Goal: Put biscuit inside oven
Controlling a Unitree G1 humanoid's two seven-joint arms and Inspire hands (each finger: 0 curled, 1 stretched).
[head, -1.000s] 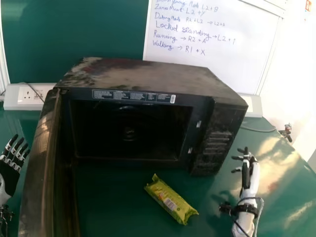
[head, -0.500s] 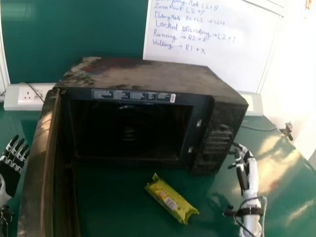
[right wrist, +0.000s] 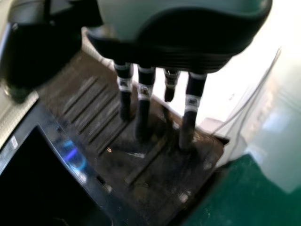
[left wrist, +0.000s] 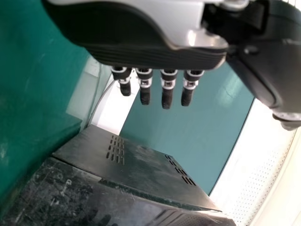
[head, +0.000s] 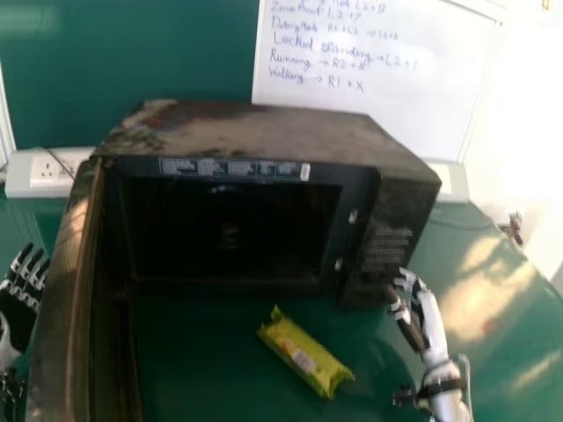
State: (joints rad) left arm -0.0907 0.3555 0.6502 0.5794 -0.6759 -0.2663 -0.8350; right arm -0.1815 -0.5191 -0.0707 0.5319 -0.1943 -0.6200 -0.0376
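Observation:
The dark oven [head: 237, 136] stands with its door [head: 69, 299] swung out at the left; its cavity [head: 230, 230] is dark. In front of it a green-yellow biscuit packet [head: 306, 353] lies slantwise on the table. My right hand [head: 415, 309] is right of the packet, near the oven's lower right corner, its fingers extended and holding nothing. In the right wrist view the right hand [right wrist: 143, 101] has straight fingers before the oven's front panel. My left hand [head: 19, 308] is left of the door, fingers straight and empty; the left wrist view shows the left hand [left wrist: 155, 52] too.
The green table [head: 220, 387] carries everything. Behind the oven are a power socket strip [head: 46, 172] at the left and a whiteboard [head: 369, 70]. A cable [head: 462, 225] runs along the table at the right.
My right hand has moved left and down in the head view, closer to the packet. The left hand has hardly moved, and the packet lies where it was.

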